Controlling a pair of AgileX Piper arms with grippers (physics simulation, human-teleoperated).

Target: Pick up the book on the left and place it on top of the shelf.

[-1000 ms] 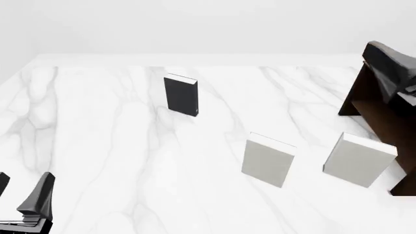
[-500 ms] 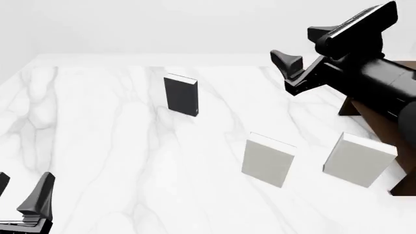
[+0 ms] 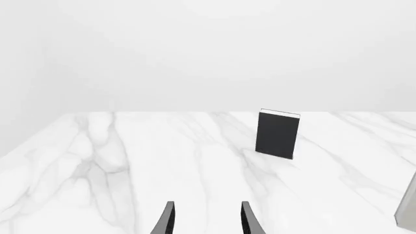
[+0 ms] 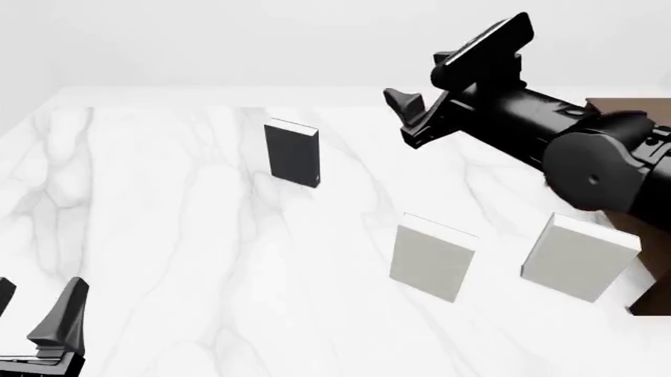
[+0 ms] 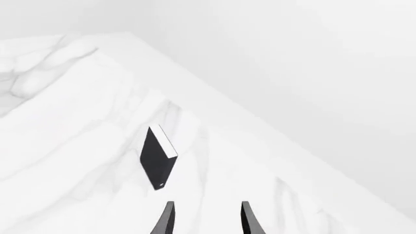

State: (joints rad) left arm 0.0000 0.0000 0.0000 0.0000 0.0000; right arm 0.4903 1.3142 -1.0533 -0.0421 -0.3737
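Note:
The black book [image 4: 291, 153] with a white page edge stands upright on the marble table, left of the middle and far back. It also shows in the left wrist view [image 3: 278, 134] and the right wrist view [image 5: 158, 158]. My right gripper [image 4: 407, 119] is open and empty, in the air to the right of the book and apart from it, fingers pointing at it. My left gripper [image 4: 31, 308] is open and empty at the near left corner. The dark brown shelf [image 4: 643, 239] is at the right edge, mostly hidden behind the right arm.
Two light grey books stand upright near the front right: one [image 4: 433, 258] in the middle-right, the other [image 4: 579, 258] beside the shelf. The edge of a grey book [image 3: 408, 204] shows in the left wrist view. The right arm's bulk [image 4: 587, 161] hangs above them.
The right arm has swung in from the right edge and leftward across the table, bringing its gripper nearer the black book. The left arm and the books have not moved.

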